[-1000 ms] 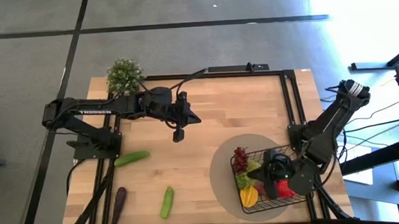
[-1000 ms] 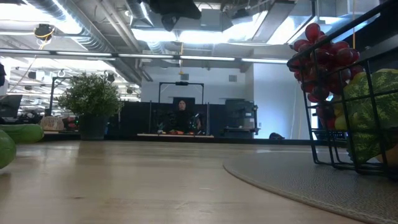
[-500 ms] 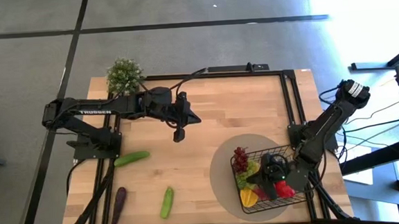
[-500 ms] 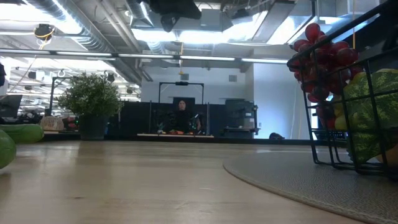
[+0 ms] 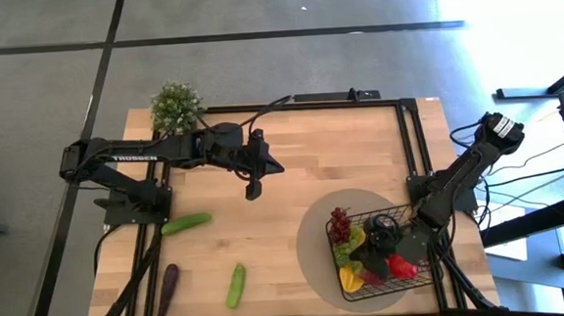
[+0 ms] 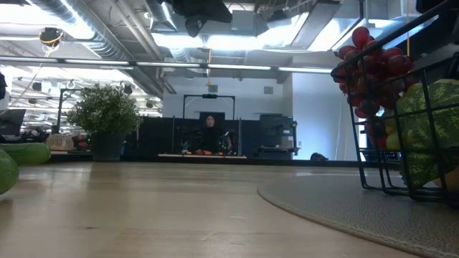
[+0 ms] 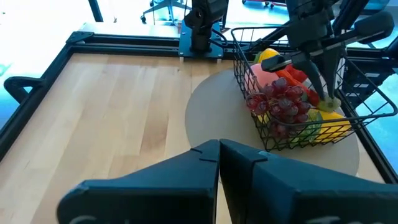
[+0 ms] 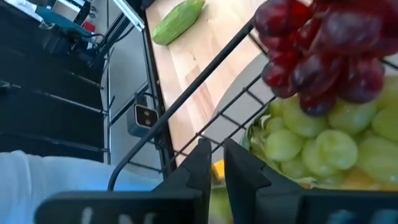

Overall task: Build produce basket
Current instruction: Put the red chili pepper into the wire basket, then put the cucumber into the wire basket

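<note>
The black wire basket (image 5: 409,276) stands on a round grey mat (image 5: 319,273) at the near right. It holds dark red grapes (image 5: 340,221), green grapes (image 5: 355,240), a yellow fruit (image 5: 350,277) and a red fruit (image 5: 402,265). My right gripper (image 5: 369,262) reaches into the basket from the right, fingers slightly open, just beside the green grapes (image 8: 311,143) and below the red grapes (image 8: 323,43). My left gripper (image 5: 253,190) hangs shut and empty over the table's middle (image 7: 219,148). Two cucumbers (image 5: 186,223) (image 5: 236,284) and an eggplant (image 5: 169,280) lie on the table at the near left. My right gripper's slightly open fingers (image 8: 200,163) point slanting down into the basket among the produce, close to a wire of the basket's wall (image 8: 186,102). I cannot tell whether they touch a fruit or the wire.
A leafy potted plant (image 5: 174,107) stands at the far left corner. A black frame rail (image 5: 414,145) runs along the table's right and far edges. Bare wood lies between the two arms (image 5: 302,167). The low view shows the basket (image 6: 401,172) at its right.
My right gripper has gone down, farther into the basket. My left arm and the produce on the table have kept still.
</note>
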Robot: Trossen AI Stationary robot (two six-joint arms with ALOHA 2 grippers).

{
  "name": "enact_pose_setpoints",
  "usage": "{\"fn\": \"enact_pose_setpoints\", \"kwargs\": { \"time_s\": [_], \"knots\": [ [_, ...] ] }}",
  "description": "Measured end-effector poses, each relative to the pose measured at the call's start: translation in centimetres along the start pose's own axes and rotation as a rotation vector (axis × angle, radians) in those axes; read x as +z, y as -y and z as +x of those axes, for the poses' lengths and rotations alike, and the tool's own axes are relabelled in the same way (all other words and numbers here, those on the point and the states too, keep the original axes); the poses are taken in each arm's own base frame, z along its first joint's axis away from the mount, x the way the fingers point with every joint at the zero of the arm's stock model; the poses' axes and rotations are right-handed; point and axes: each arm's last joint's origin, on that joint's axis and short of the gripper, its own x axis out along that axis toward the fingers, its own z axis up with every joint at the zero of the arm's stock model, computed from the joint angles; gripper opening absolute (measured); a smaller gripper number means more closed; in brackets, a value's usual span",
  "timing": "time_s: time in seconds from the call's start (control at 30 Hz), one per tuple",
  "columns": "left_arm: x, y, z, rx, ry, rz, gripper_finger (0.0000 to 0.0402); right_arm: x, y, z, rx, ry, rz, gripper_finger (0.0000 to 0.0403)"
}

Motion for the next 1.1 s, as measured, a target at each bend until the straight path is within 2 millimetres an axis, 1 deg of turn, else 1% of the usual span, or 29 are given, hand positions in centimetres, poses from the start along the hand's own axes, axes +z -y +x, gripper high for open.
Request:
{"fn": "enact_pose_setpoints", "kwargs": {
  "time_s": [0.27,0.33,0.43,0.47,0.5,0.53,0.6,0.7,0.77,0.8,0.9,1.0,1.1],
  "knots": [
    [0.0,0.0,0.0,0.001,0.0,-0.002,0.0001,0.6,0.1,0.2,-0.01,0.019,0.001,0.0071],
    [0.0,0.0,0.0,0.007,-0.002,-0.004,0.0,0.8,-0.3,0.2,0.005,0.016,-0.024,0.0074],
    [-0.2,0.0,0.0,0.011,-0.026,-0.035,0.0001,1.1,-1.4,-0.2,0.078,-0.051,-0.051,0.0072],
    [-0.2,0.0,-0.3,0.013,-0.039,-0.051,0.0001,1.3,-1.9,-0.4,0.097,-0.056,-0.051,0.007],
    [-0.2,0.0,-1.0,0.017,-0.06,-0.056,0.0,1.5,-2.3,-0.6,0.114,-0.051,-0.055,0.0067],
    [0.1,0.1,-1.8,0.02,-0.076,-0.059,0.0,1.8,-2.9,-0.8,0.133,-0.042,-0.069,0.0065],
    [1.1,0.4,-2.5,0.034,-0.088,-0.072,0.0,2.4,-3.8,-1.3,0.165,-0.023,-0.114,0.006],
    [0.6,0.9,-4.0,0.074,-0.253,-0.12,0.0,3.3,-5.1,-1.9,0.189,0.013,-0.174,0.0057],
    [1.9,1.4,-4.9,0.085,-0.24,-0.161,0.0,3.8,-5.5,-2.3,0.174,0.012,-0.2,0.0056],
    [2.0,1.7,-5.5,0.104,-0.272,-0.195,0.0,4.0,-5.7,-2.5,0.16,0.009,-0.204,0.0056],
    [1.6,2.3,-6.6,0.174,-0.409,-0.284,0.0,4.7,-5.9,-3.3,0.07,-0.032,-0.24,0.0056],
    [1.9,3.1,-7.9,0.217,-0.447,-0.368,0.0,5.9,-6.4,-4.6,-0.015,-0.061,-0.301,0.0056],
    [1.3,3.8,-8.0,0.246,-0.495,-0.464,0.0,7.5,-6.9,-5.8,-0.142,-0.035,-0.369,0.0056]
  ]
}}
